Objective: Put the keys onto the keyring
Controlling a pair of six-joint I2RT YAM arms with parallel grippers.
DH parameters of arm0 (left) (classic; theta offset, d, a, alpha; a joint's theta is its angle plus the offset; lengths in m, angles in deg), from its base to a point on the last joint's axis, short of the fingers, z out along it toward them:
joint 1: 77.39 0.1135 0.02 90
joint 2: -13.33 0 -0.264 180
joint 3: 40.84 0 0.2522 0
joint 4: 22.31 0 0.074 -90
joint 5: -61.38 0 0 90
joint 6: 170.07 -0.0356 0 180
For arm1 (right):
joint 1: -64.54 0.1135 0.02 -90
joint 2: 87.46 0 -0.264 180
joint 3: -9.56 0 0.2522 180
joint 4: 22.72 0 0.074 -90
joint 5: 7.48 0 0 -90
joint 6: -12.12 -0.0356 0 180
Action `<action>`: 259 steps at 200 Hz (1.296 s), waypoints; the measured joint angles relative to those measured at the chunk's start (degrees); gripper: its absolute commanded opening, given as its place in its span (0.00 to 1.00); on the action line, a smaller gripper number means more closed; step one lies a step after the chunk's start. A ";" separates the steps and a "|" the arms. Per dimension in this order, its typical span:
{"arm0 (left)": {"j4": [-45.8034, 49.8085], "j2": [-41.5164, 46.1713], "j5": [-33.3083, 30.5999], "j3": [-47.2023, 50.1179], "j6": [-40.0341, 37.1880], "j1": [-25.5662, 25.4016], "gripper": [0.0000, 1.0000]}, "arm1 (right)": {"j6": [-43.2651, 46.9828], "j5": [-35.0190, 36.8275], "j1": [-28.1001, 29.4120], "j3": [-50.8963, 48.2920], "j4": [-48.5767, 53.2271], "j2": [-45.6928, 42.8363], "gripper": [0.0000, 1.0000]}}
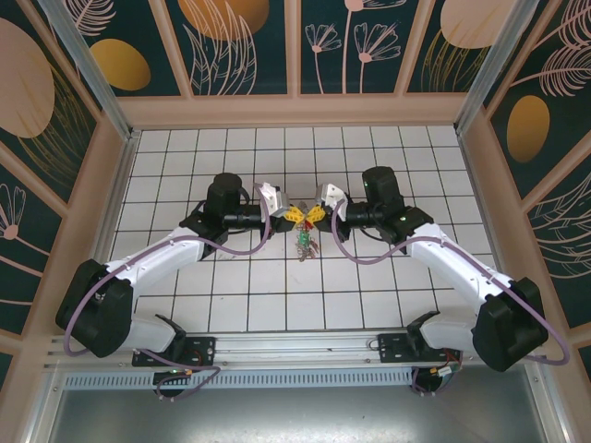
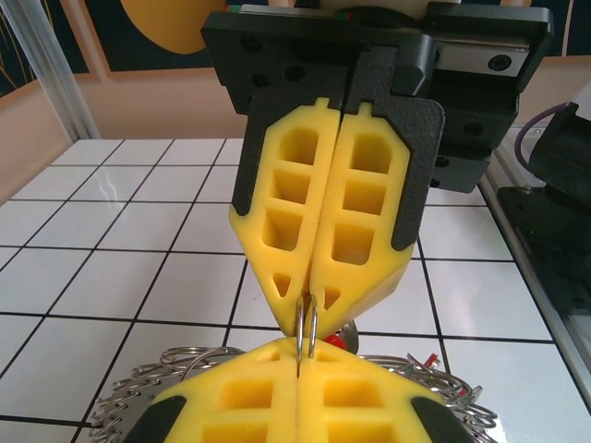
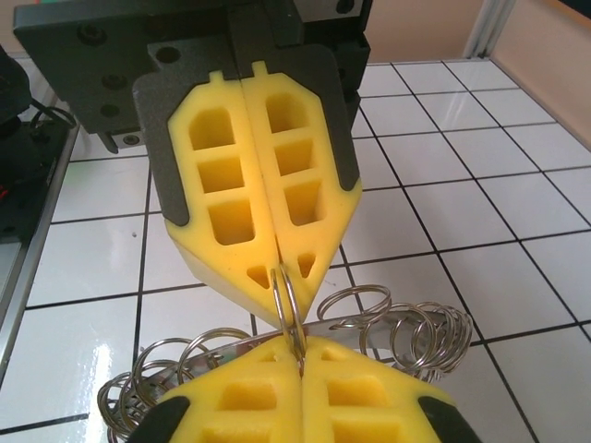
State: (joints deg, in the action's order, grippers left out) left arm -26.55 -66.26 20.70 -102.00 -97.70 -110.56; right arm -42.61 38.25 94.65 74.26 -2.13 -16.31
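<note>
My two grippers meet tip to tip above the middle of the tiled floor, left gripper (image 1: 293, 215) and right gripper (image 1: 314, 215). Both are shut on one small silvery split ring (image 2: 308, 323), each pinching an opposite side of it. From the left wrist I see my left gripper (image 2: 300, 358) at the bottom and the right gripper (image 2: 314, 293) above. From the right wrist the split ring (image 3: 288, 305) sits between my right gripper (image 3: 300, 355) and the left gripper (image 3: 280, 275). The keyring (image 3: 406, 320), a flat grey band lined with many wire rings (image 3: 427, 337), hangs just beneath. The keys (image 1: 303, 244) dangle below, one red tag (image 2: 348, 338) showing.
White tiled floor (image 1: 249, 305) spreads around the arms. Patterned walls (image 1: 295, 46) close in the back and sides, with aluminium posts at the corners. A metal rail (image 1: 295, 346) carrying the arm bases runs along the near edge.
</note>
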 measured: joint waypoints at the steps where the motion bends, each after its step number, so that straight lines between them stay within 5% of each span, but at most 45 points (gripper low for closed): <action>1: 0.00 -0.02 0.00 0.00 0.00 0.00 0.00 | 0.07 0.00 0.00 0.00 -0.02 0.00 0.00; 71: 3.80 -0.68 0.33 -2.14 -3.50 0.09 0.21 | -1.38 0.52 -0.02 0.00 0.20 0.00 0.00; 154: 15.80 -0.98 -3.52 -7.48 -11.21 -0.33 0.25 | -1.33 5.05 1.49 2.69 4.00 1.66 0.00; 175: 19.34 -1.60 -5.40 -9.46 -13.62 -0.94 0.24 | -1.29 6.08 2.29 2.95 4.46 1.88 0.00; 215: 22.64 -1.79 -7.45 -10.47 -16.46 -1.36 0.00 | -1.25 7.78 3.08 3.89 6.36 2.23 0.00; 259: 23.26 -1.79 -7.98 -10.69 -17.70 -1.40 0.00 | -1.05 8.81 3.37 4.07 6.75 2.29 0.01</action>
State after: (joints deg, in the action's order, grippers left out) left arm -3.30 -68.05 12.72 -112.68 -115.40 -111.96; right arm -43.66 47.06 98.02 78.32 4.63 -14.01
